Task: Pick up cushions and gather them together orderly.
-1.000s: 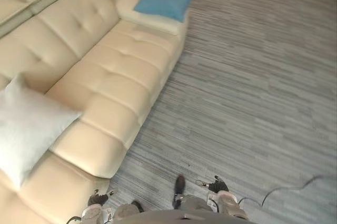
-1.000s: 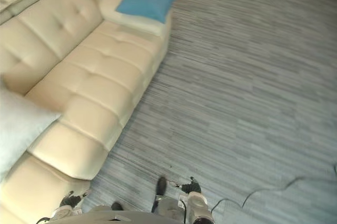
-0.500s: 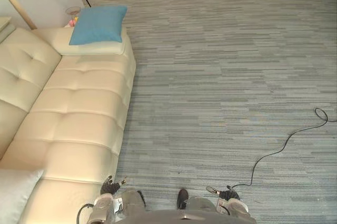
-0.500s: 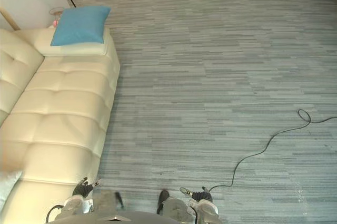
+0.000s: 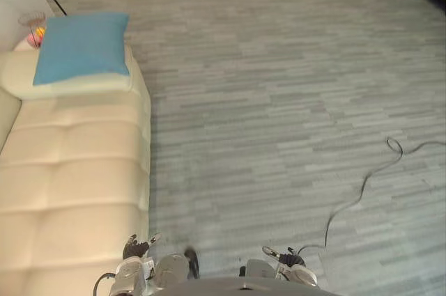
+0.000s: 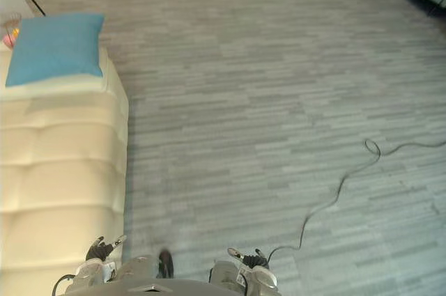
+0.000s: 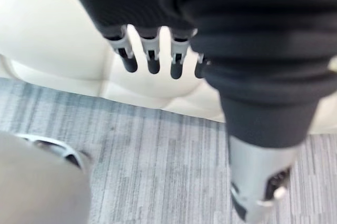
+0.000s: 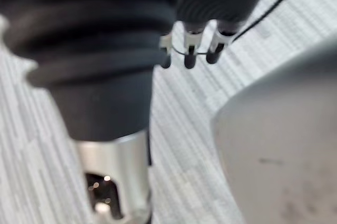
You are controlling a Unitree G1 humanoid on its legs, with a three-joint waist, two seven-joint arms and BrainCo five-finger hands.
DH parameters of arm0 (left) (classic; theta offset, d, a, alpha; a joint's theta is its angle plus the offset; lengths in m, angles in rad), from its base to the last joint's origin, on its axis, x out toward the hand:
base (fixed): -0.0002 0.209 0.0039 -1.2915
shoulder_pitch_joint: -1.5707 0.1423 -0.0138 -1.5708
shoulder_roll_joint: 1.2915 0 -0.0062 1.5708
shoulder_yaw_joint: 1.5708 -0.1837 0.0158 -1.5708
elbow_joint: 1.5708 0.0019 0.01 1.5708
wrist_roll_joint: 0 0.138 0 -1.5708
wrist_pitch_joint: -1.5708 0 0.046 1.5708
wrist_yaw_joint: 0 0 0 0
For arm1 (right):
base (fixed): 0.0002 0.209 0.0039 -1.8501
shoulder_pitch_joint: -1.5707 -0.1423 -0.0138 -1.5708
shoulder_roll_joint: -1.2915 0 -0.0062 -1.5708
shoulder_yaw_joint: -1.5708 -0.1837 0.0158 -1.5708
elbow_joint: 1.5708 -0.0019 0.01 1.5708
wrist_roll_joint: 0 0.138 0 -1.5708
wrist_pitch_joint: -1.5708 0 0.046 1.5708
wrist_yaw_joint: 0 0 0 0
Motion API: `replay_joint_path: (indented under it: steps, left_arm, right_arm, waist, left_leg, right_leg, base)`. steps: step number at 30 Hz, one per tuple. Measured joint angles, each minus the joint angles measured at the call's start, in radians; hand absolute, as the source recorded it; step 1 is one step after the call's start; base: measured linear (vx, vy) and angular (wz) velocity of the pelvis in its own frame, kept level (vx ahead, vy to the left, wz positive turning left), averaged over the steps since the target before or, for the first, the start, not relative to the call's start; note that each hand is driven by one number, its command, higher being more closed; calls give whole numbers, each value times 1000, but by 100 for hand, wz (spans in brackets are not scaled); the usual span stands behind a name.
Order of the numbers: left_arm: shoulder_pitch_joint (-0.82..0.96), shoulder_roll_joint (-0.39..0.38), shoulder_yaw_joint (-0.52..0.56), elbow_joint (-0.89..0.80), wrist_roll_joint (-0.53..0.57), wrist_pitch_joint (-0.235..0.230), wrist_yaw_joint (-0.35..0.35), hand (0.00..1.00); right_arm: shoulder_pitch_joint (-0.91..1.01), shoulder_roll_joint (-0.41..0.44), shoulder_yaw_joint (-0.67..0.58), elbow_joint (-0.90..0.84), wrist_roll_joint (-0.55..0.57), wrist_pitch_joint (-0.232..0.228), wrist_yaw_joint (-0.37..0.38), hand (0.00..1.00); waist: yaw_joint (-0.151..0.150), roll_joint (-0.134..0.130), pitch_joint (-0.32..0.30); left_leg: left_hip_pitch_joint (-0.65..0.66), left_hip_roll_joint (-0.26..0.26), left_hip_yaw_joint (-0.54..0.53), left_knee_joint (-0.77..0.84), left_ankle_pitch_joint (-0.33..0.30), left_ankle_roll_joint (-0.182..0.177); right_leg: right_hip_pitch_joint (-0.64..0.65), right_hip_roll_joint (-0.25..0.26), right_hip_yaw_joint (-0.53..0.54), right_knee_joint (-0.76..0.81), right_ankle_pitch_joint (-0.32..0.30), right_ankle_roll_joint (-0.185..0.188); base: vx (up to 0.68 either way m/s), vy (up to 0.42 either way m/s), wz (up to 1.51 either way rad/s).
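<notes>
Left hand (image 7: 151, 55) hangs low at the robot's side. Fingers straight and relaxed, thumb apart, nothing in it. Right hand (image 8: 189, 55) is the same: fingers loose, pointing down, empty.

Task's thing: square blue fabric cushion (image 5: 80, 47), far ahead of the left hand and a bit to its outer side, well apart from both hands. It lies flat on the padded cream armrest (image 5: 70, 86) at the far end of the cream tufted leather sofa (image 5: 70, 184). It's flat and fully supported, so it looks parked there rather than propped as a backrest. My read: stable, won't slide on its own.

Sofa's front edge is just beside the left hand; the seat's rounded front shows past the fingertips in the left wrist view. Right hand is over bare grey striped carpet floor (image 5: 279, 101).

Why the arms are down (judgement): this is a walking/approach phase, with hands relaxed and low so nothing snags the sofa. No grasp begun.

Small pink-and-yellow object (image 5: 35, 35) sits just beyond the cushion, by the wall. Too small to identify.

Writing: no readable brand, label or print on cushion or sofa.

Next, as I judge it: close the gap along the sofa front, then take the cushion by an edge or with both hands. It looks soft and light and should compress under the fingers.
</notes>
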Motion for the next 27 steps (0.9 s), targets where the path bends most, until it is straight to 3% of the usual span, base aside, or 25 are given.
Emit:
replay_joint_path:
  steps: [2, 3, 4, 6, 7, 8, 9, 10, 11, 12, 13, 14, 15, 16, 17, 19, 22, 23, 25, 26, 27]
  left_arm:
    - [-1, 7, -22, 20, 0, 4, 2, 0]
    - [-3, 7, -25, 27, -1, 7, 2, 0]
    - [-18, -3, -25, 39, -2, 9, 2, 0]
    - [-27, -9, -28, 46, -1, 12, 2, 0]
    - [-36, -6, -45, 53, 1, 12, 2, 0]
    - [-42, -6, -50, 59, 2, 12, 1, 0]
    - [-43, -5, -49, 57, 3, 11, -1, 0]
    - [-41, -4, -42, 59, 6, 11, -1, 0]
    - [-36, -18, -22, 60, 15, 10, -1, 0]
    - [-35, -34, -11, 60, 20, 10, -4, 0]
    - [-28, -61, 1, 60, 21, 10, -5, 0]
    - [-28, -74, 25, 44, 21, 10, -7, 0]
    - [-26, -76, 33, 35, 21, 10, -7, 0]
    - [-26, -77, 42, 22, 21, 10, -7, 0]
    - [-27, -69, 48, 4, 12, 6, -8, 0]
    - [-27, -57, 38, -28, 9, 4, -8, 0]
    - [-27, -58, 37, -56, -3, 0, -8, 0]
    - [-27, -61, 37, -64, -5, -2, -7, 0]
    - [-26, -67, 37, -63, -9, -3, -4, 0]
    - [-27, -68, 36, -63, -12, -4, -6, 0]
    - [-26, -61, 36, -59, -16, -3, -6, 0]
  right_arm:
    - [-19, -9, 0, 12, -6, 0, 0, 0]
    - [-21, -11, 0, 12, -5, 0, 0, 0]
    - [-30, -21, -3, 8, -2, -6, 0, 0]
    - [-36, -31, -4, -7, 5, -10, 0, 0]
    - [-38, -35, -4, -21, 5, -10, 0, 0]
    - [-35, -33, -15, -21, 6, -9, -1, 0]
    - [-28, -31, -23, -15, 6, -7, -1, 0]
    - [-16, -26, -30, -10, 8, 0, -2, 0]
    - [-6, -41, -43, -20, 1, 1, -2, 0]
    - [-2, -44, -59, -27, -1, 0, -2, 0]
    - [-3, -58, -69, -35, -4, -1, -2, 0]
    - [-3, -66, -72, -41, -2, -1, -4, 0]
    - [-2, -67, -72, -46, -2, 1, -8, 0]
    - [0, -65, -71, -51, -1, 0, -12, 0]
    - [4, -56, -62, -49, 5, 1, -12, 0]
    - [9, -34, -38, -46, 12, 2, -12, 0]
    - [-21, -18, -41, -29, 38, 7, -11, 0]
    - [-27, -17, -49, -29, 42, 15, -11, 0]
    - [-26, -16, -48, -31, 42, 15, -12, 0]
    - [-26, -16, -47, -27, 41, 16, -12, 0]
    - [-28, -4, -41, -19, 40, 22, -14, 0]
  waist:
    - [-22, 10, 4]
    - [-30, 13, 6]
    - [-47, 26, 20]
    - [-55, 37, 37]
    - [-72, 38, 43]
    - [-95, 17, 53]
    - [-96, 7, 59]
    - [-93, -4, 60]
    - [-97, 28, 53]
    - [-95, 51, 58]
    - [-88, 88, 61]
    - [-81, 110, 62]
    - [-81, 114, 64]
    - [-82, 121, 81]
    - [-63, 112, 102]
    - [-31, 84, 101]
    - [-17, 82, 97]
    - [-7, 79, 96]
    - [7, 83, 91]
    - [14, 80, 89]
    - [17, 54, 62]
  left_leg:
    - [103, 2, -15, -77, -6, -1]
    - [129, 7, -16, -95, -6, -1]
    - [190, 20, -21, -139, -5, -3]
    - [237, 35, -47, -159, -5, -3]
    - [256, 47, -74, -164, -3, -5]
    - [291, 36, -135, -180, -1, -9]
    - [312, 31, -159, -180, -4, -13]
    - [351, 37, -193, -172, -7, -17]
    - [358, 72, -225, -126, 0, -28]
    - [348, 94, -238, -68, 15, -53]
    - [305, 132, -240, 56, 53, -92]
    - [198, 169, -247, 292, 173, -134]
    - [142, 187, -255, 407, 283, -171]
    - [57, 231, -247, 609, 287, -189]
    - [-24, 276, -182, 794, 213, -162]
    - [-141, 283, -92, 825, 132, -135]
    - [-278, 271, 16, 628, 62, -98]
    - [-296, 237, 59, 403, 62, -102]
    - [-289, 175, 64, 9, 180, -102]
    - [-291, 169, 61, 0, 237, -96]
    - [-285, 123, 60, 1, 292, -31]
  right_leg:
    - [-64, 7, -103, -39, -74, -75]
    - [-86, 11, -132, -74, -90, -88]
    - [-143, 29, -190, -223, -106, -112]
    - [-198, 64, -194, -430, -65, -108]
    - [-208, 83, -168, -651, 21, -81]
    - [-202, 74, -114, -885, 136, -60]
    - [-199, 69, -87, -927, 161, -57]
    - [-194, 72, -50, -917, 270, -69]
    - [-198, 81, -58, -830, 311, -91]
    - [-195, 91, -73, -781, 296, -110]
    - [-182, 108, -106, -741, 242, -126]
    - [-141, 125, -121, -722, 182, -139]
    - [-108, 132, -129, -729, 160, -146]
    - [-27, 148, -144, -753, 130, -156]
    - [101, 162, -152, -800, 100, -170]
    - [236, 158, -155, -890, 76, -163]
    - [347, 137, -165, -972, 51, -131]
    - [398, 114, -172, -1001, 40, -110]
    - [474, 88, -185, -1055, 9, -69]
    - [489, 84, -183, -1063, -1, -61]
    - [508, 57, -166, -1072, -17, -62]
  base:
    - [442, 55, 6]
    - [510, 25, 23]
    - [540, -9, 21]
    - [553, -49, 32]
    - [715, -176, 100]
    - [606, -162, 112]
    - [663, -234, 106]
    - [589, -227, 65]
    - [862, -328, 59]
    - [722, -265, 34]
    - [702, -239, 19]
    - [575, -183, 12]
    - [742, -209, 29]
    - [857, -216, 29]
    - [823, -191, 24]
    - [642, -100, 13]
    - [586, 21, 11]
    - [441, 84, 4]
    - [543, 179, 3]
    - [700, 271, -3]
    - [491, 188, -1]
